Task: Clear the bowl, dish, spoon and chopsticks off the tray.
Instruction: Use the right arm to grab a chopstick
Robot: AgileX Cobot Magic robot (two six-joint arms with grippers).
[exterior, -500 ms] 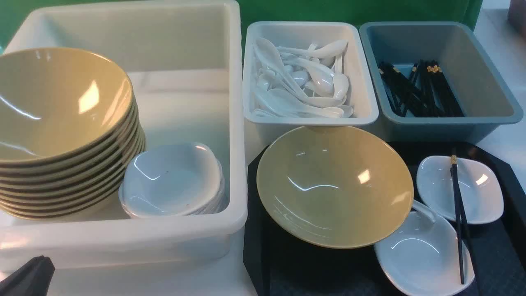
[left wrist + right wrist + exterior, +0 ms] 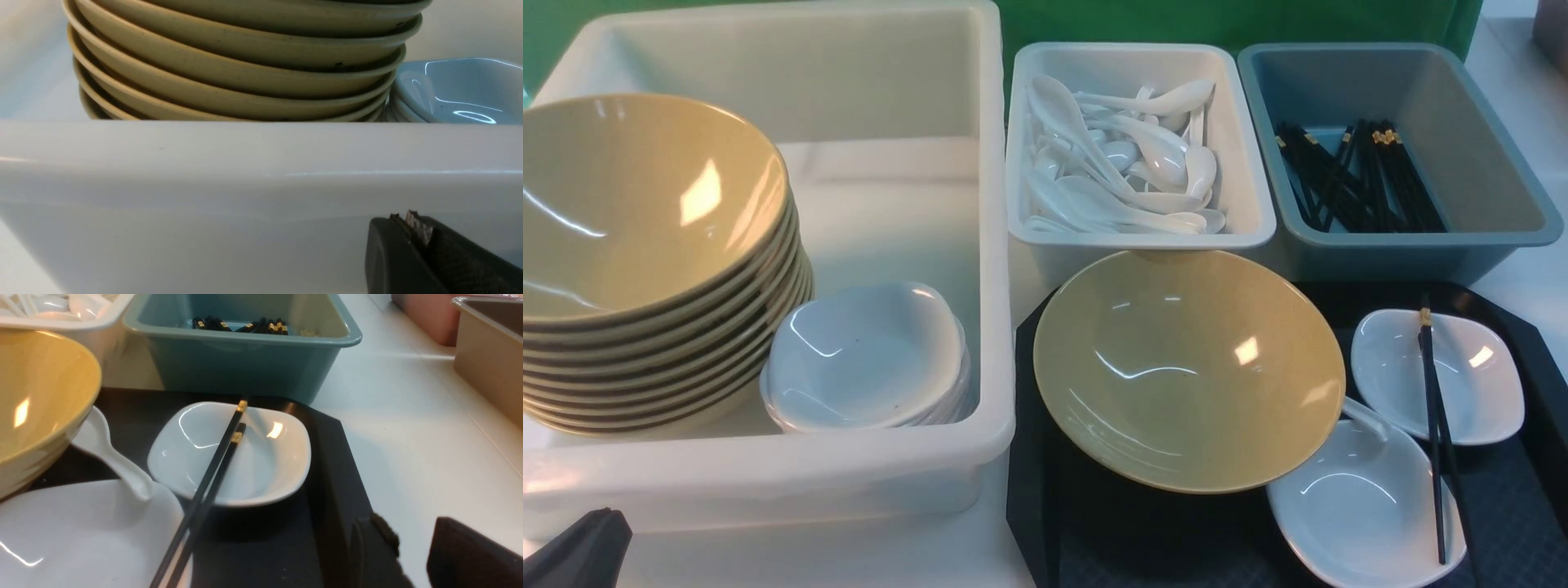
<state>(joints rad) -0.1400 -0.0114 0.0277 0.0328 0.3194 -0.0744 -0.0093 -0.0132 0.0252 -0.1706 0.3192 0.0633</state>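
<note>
Surface: your white table [image 2: 1535, 269] carries everything. A green backdrop [image 2: 1176, 20] closes the scene at 12 o'clock. In the right wrist view a pinkish container [image 2: 425, 318] and a tan container [image 2: 490, 355] stand well apart from the tray, both cut off by the frame.

Front view layout: a large white plastic tub [image 2: 768, 482] fills 9 o'clock. It holds a stack of mustard bowls [image 2: 629, 212] and a stack of small white dishes [image 2: 866, 351]. A white bin of spoons [image 2: 1143, 242] sits at 12, and a blue-grey bin of black sticks [image 2: 1486, 163] at 1–2.

Task items: the flat black rectangular tray [image 2: 1111, 539] lies at 4–5 o'clock.
- The wide glossy mustard-yellow bowl [image 2: 1188, 367] sits on the tray's 10 o'clock part.
- The far white square dish [image 2: 1478, 384] is at the tray's 3, the near white square dish [image 2: 1356, 506] at its 5.
- The pair of thin black chopsticks [image 2: 1433, 425] lies across both dishes, gold bands toward 12.

Hard to see:
- One end of the small white soup spoon [image 2: 110, 453] runs under the bowl's rim and the other rests on the near dish. You cannot see the hidden end.
- The tray's near edge and the near dish are cropped at 6.

Hands:
- The left hand [image 2: 412, 222] has its fingers pressed together with nothing between them, just outside the tub's near wall. The front view shows only a dark corner of it at 7 o'clock.
- The right hand [image 2: 410, 524] is over the tray's edge, fingers parted with table showing between them, gripping nothing.
</note>
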